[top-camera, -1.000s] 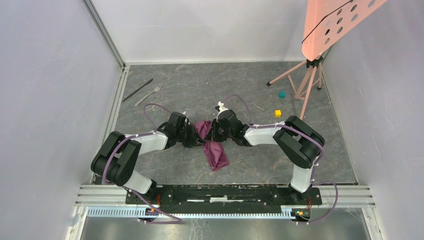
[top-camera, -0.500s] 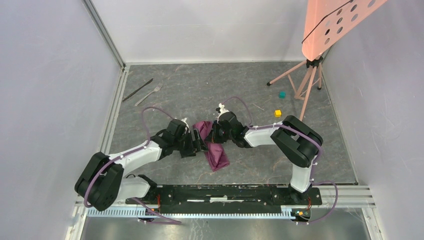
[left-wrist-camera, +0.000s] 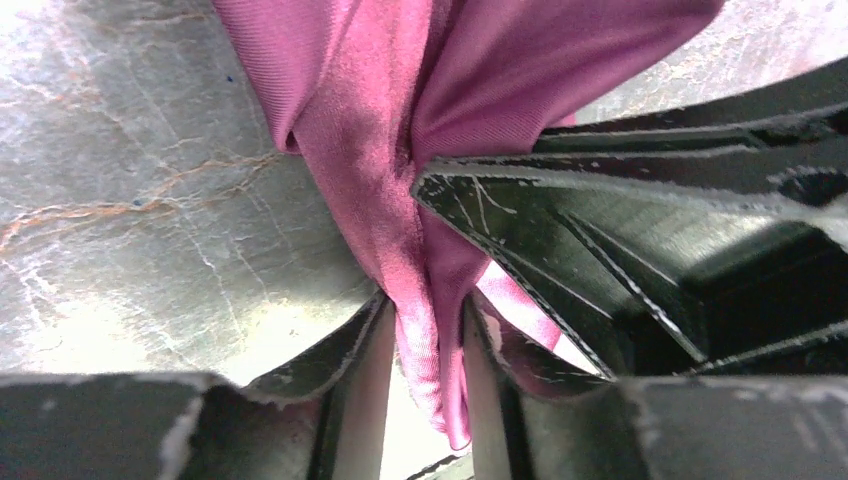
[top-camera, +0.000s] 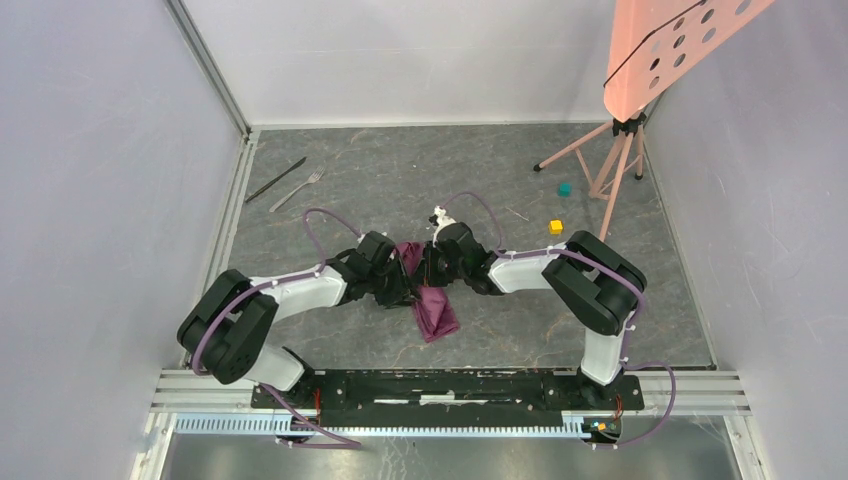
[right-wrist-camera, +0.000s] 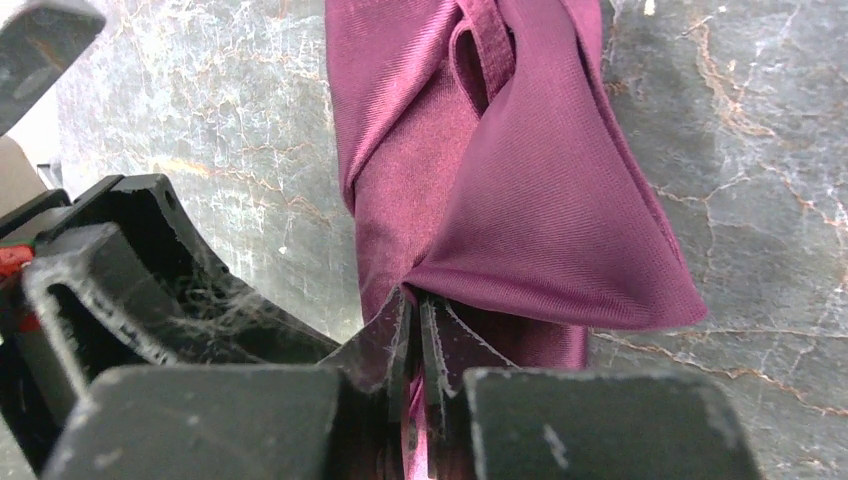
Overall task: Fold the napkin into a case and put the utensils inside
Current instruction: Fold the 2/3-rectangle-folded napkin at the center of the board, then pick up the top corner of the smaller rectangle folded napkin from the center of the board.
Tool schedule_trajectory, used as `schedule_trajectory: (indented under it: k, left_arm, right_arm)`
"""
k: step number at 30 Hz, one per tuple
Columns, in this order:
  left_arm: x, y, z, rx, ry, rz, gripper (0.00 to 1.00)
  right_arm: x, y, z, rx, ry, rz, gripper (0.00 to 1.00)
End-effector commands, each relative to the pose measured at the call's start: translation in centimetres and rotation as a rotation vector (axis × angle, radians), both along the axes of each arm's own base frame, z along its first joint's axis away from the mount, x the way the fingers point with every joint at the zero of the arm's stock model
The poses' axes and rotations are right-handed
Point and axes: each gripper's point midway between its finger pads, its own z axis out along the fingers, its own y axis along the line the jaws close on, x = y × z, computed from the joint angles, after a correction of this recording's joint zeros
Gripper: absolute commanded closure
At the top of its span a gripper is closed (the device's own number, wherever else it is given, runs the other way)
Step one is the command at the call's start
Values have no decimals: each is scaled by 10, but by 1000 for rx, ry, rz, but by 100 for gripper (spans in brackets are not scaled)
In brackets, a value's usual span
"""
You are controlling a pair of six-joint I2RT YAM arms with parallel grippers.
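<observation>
Napkin (top-camera: 434, 308): a bunched plum strip, partly folded, lying on the bench (top-camera: 520, 330) between the two arms, its free end trailing toward the arm bases. Not yet a flat case; the layers are twisted and rolled over one another.

Right tool (right-wrist-camera: 415, 312): at the napkin's right side, near its middle, clenched on a thin edge of the upper fold.

Left tool (left-wrist-camera: 428, 345): at the napkin's left side, jaws standing either side of a gathered pleat. The cloth fills the gap, but I cannot tell whether it is firmly pinched.

Fork (top-camera: 299, 188) and knife (top-camera: 277, 180): side by side, well apart from the napkin, up and to its left, untouched. Yellow cube (top-camera: 555, 227) and teal cube (top-camera: 564, 188): well off to the napkin's right.

Step in hand, as I judge it: squaring up the fold. To do it well, take one layer only in the left tool, draw both holds apart to pull out the twist, then lay the flap flat with edges matched and an open mouth for the cutlery.
</observation>
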Motion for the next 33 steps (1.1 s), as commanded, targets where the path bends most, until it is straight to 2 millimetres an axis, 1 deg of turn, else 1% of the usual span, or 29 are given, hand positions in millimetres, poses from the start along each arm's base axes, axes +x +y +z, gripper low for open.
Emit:
schedule_trajectory:
  k: [1, 3, 4, 7, 9, 13, 14, 16, 18, 22, 24, 26, 29, 33]
  left_arm:
    - [-3, 23, -24, 137, 58, 92, 65]
    - [-3, 23, -25, 138, 66, 95, 71]
    - [-3, 23, -25, 139, 66, 99, 74]
    - [-4, 23, -24, 135, 73, 105, 78]
    - [-6, 24, -23, 130, 74, 111, 78]
    - [-8, 24, -21, 122, 70, 118, 79]
    - [-8, 24, -21, 120, 68, 120, 79]
    - [-9, 23, -21, 119, 66, 120, 79]
    - [-9, 23, -21, 121, 63, 119, 80]
    - [-9, 24, -20, 125, 58, 121, 81]
    - [-10, 24, -20, 129, 61, 119, 81]
    - [-10, 23, -20, 129, 57, 115, 81]
    - [-10, 23, -20, 131, 55, 114, 81]
    - [-11, 23, -19, 132, 53, 112, 81]
  right_arm:
    - [-1, 5, 25, 10, -76, 79, 89]
    - [-3, 4, 32, 11, -100, 100, 83]
    - [-3, 4, 37, 9, -115, 116, 77]
    - [-1, -1, 52, -11, -162, 161, 63]
    - [1, -10, 64, -12, -195, 169, 50]
    - [10, -31, 76, 1, -233, 159, 28]
    - [12, -35, 76, 7, -238, 158, 24]
    - [17, -40, 75, 25, -236, 163, 19]
    - [19, -40, 73, 54, -221, 177, 17]
    - [23, -47, 66, 126, -160, 133, 16]
    - [24, -53, 63, 157, -156, 111, 15]
    - [26, -53, 62, 182, -167, 111, 13]
    - [26, -48, 56, 230, -132, 132, 13]
    - [28, -46, 50, 299, -111, 116, 18]
